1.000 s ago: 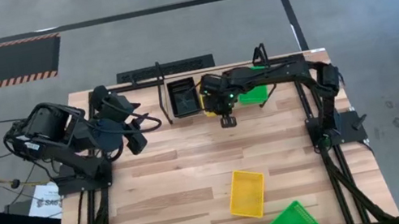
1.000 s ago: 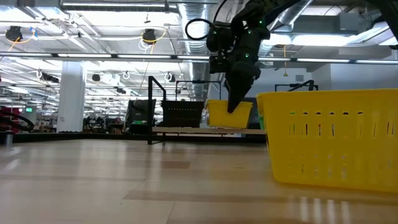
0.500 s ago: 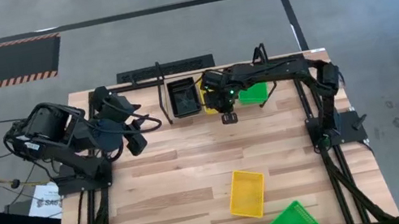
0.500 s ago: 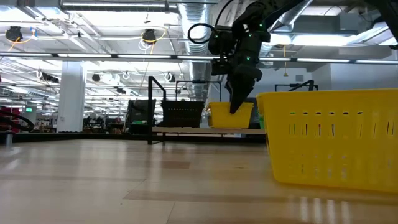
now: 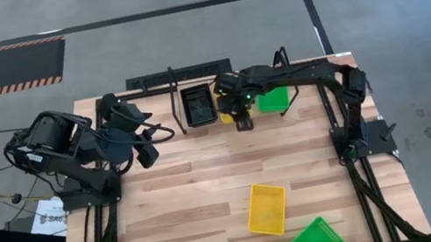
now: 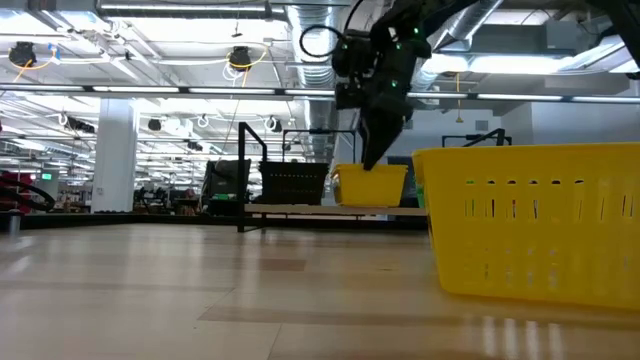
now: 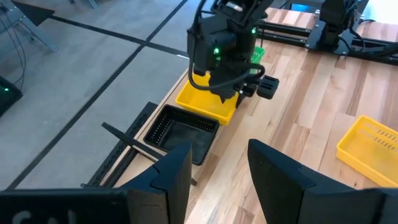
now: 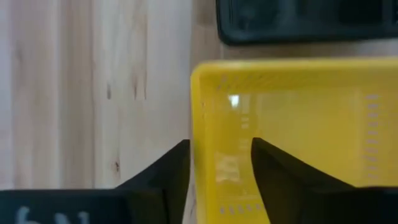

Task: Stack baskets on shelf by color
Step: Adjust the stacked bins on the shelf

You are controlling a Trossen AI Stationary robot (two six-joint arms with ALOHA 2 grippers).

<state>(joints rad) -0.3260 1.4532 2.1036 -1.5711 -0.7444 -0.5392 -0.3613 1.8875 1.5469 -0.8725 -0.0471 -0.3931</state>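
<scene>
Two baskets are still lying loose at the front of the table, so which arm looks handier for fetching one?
Probably the right. The loose yellow basket and green basket lie on its side, and the right gripper stands open over the shelf. The left gripper waits farther away.

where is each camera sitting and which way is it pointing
High: overhead, straight down; both arms, table.
Low: table level, facing the room; right end effector above the yellow basket.
Left wrist: past its own fingers toward the shelf.
Right wrist: down onto that basket.
Shared: that basket, in all four.
</scene>
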